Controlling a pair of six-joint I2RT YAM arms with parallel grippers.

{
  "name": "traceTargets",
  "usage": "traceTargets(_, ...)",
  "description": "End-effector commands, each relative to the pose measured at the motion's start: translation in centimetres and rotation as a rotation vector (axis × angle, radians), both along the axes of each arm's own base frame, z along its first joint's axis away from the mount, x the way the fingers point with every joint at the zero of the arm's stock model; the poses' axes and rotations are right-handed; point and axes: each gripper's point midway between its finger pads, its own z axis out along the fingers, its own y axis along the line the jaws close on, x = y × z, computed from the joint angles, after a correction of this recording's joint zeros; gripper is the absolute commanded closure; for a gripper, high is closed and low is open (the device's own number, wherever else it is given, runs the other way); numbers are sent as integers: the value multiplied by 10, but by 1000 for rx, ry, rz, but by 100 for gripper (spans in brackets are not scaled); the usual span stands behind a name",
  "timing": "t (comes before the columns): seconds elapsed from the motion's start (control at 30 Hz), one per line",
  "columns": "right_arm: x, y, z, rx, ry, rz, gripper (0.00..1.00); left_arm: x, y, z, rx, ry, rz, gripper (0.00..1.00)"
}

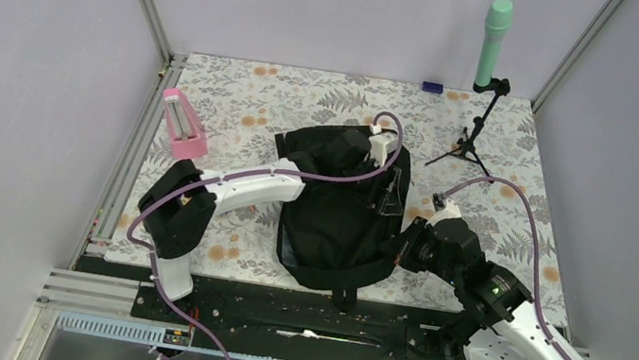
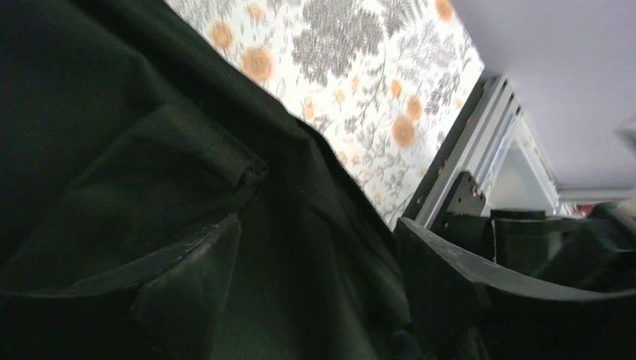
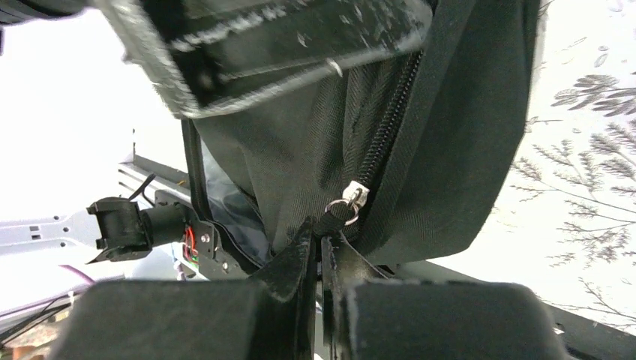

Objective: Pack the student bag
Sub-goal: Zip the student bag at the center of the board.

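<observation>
The student bag (image 1: pixel 333 225) is a large black backpack lying in the middle of the floral mat. My left gripper (image 1: pixel 384 156) is over its far right corner. In the left wrist view the left gripper (image 2: pixel 316 225) has its jaws wide apart, open, with black bag fabric (image 2: pixel 150 150) bulging between them. My right gripper (image 1: pixel 403 250) is at the bag's right edge. In the right wrist view the right gripper (image 3: pixel 324 241) is shut on the black zip pull tab (image 3: pixel 335 217), which hangs by a silver ring from the zip slider (image 3: pixel 354 195). Grey lining (image 3: pixel 300 150) shows beside the zip.
A pink stand (image 1: pixel 182 124) is on the mat left of the bag. A teal cylinder on a small black tripod (image 1: pixel 493 44) stands at the back right. A small blue object (image 1: pixel 432 88) lies at the back edge. Metal frame rails (image 1: pixel 135 143) run along the left side.
</observation>
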Motion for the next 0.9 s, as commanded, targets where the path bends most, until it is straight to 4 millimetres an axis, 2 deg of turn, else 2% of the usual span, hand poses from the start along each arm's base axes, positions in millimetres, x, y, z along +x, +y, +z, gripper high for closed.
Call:
traceTargets(0.0,10,-7,47,19,-136,-32,100,-20,-25,14,-52,30,-107,36)
traceTargets(0.07,13,-14,51,-12,-151,-49,100,-25,-30,11,-47,36,-124,53)
traceTargets(0.17,16,-23,64,-51,-191,-71,100,-18,-29,14,-39,6,-96,91)
traceTargets(0.23,17,-29,68,-74,-201,-82,100,-8,-27,23,-37,-35,-60,100)
traceTargets(0.33,13,-28,64,-78,-176,-70,100,13,-27,48,-82,-96,-15,100)
traceTargets(0.43,5,-21,50,-57,-104,-47,100,42,-24,67,-125,-149,62,100)
traceTargets(0.57,-8,-8,31,-6,-5,-6,100,86,-17,75,-159,-180,160,100)
traceTargets(0.67,-13,9,26,74,44,32,100,115,-9,79,-156,-224,219,100)
traceTargets(0.77,-13,27,27,126,68,63,100,137,-5,80,-159,-250,249,100)
traceTargets(0.87,-14,35,29,121,71,86,100,151,-1,81,-158,-263,264,100)
